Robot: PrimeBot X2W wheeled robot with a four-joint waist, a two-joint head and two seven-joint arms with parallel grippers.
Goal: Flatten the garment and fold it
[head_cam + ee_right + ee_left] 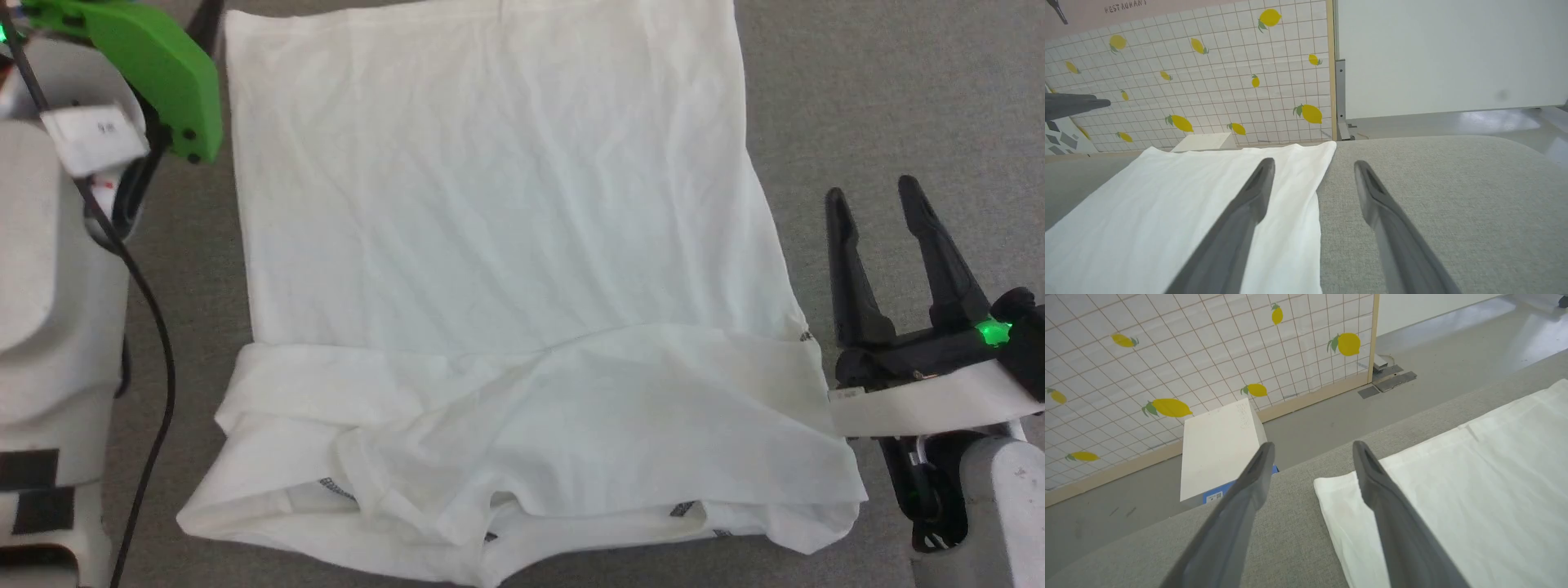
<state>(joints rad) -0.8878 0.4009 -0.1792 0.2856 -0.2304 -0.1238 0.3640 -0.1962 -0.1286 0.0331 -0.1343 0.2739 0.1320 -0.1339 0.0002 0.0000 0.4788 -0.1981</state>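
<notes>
While R pincer (871, 189) gapes, garment (506, 204) lies part-folded

Read: "RESTAURANT" | on: pink wall panel (1077, 16), above the lemon tiles | white box (1218, 451) top: faint scribble, illegible

Garment (506, 204): plain white, grey-black stitching at folded edges.
Table covering (890, 90): grey woven fabric.
Backdrop panel (1167, 355): white grid, yellow lemons, green leaves, tan frame.
Box (1218, 449): white, blue label.
Arm cover (163, 65): bright green.
Right gripper (873, 196): black fingers, green light.
</notes>
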